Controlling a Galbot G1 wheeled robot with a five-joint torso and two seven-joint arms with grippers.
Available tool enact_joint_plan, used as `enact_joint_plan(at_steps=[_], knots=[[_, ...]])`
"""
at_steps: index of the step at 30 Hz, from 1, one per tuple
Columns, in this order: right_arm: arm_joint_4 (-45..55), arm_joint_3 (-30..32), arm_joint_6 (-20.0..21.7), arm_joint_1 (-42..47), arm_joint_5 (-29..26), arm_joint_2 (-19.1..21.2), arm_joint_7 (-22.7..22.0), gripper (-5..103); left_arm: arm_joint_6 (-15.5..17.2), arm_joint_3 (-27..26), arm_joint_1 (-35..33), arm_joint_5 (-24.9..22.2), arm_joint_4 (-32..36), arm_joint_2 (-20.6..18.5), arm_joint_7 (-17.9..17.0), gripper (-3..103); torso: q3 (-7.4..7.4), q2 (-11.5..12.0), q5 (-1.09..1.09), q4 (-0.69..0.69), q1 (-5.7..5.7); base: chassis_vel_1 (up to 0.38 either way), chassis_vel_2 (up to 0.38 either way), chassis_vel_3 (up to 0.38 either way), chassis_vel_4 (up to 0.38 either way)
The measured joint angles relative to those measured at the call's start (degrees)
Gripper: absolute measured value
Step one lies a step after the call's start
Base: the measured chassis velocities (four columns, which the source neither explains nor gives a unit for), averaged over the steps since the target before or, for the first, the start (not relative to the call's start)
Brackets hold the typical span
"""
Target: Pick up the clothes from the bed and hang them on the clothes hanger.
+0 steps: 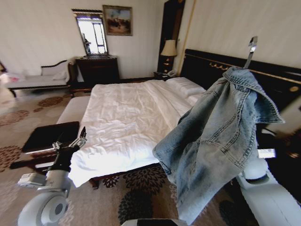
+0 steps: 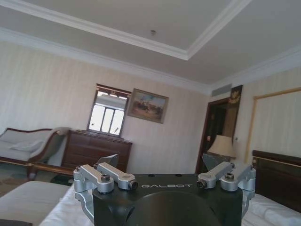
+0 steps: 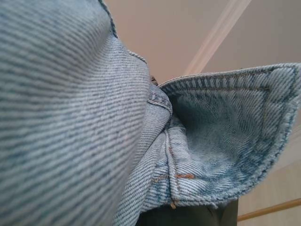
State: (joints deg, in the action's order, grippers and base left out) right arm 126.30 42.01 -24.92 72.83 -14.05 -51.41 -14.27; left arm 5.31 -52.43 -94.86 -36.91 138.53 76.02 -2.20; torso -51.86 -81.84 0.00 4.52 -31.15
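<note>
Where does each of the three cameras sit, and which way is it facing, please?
Head view: on the head, looking down at the bed; left gripper low, jacket draped over the raised right arm.
Left wrist view: faces the far wall; open left gripper.
Right wrist view: looks up into the jacket's collar.
Shared: jacket, bed.

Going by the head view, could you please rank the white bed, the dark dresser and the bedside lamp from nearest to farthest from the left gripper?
Measured from the left gripper, low on the robot's left with its jaws open:
1. The bed: its white foot corner lies just beside the gripper, to its right.
2. The dresser: against the far wall, beyond the bed.
3. The lamp: in the far corner by the headboard, farther right.
</note>
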Motion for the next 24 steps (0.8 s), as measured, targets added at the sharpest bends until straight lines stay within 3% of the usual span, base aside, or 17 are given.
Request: enact_joint_plan(at_steps=[24], knots=[[-0.7,-0.3,0.3,-0.6,0.5,-0.8,-0.2,17,-0.3,-0.7,0.5,-1.0,-0.5,-0.9,0.4,100,0.0,0.0,0.0,0.0,0.0,-0.12,-0.12,-0.122,-0.129]])
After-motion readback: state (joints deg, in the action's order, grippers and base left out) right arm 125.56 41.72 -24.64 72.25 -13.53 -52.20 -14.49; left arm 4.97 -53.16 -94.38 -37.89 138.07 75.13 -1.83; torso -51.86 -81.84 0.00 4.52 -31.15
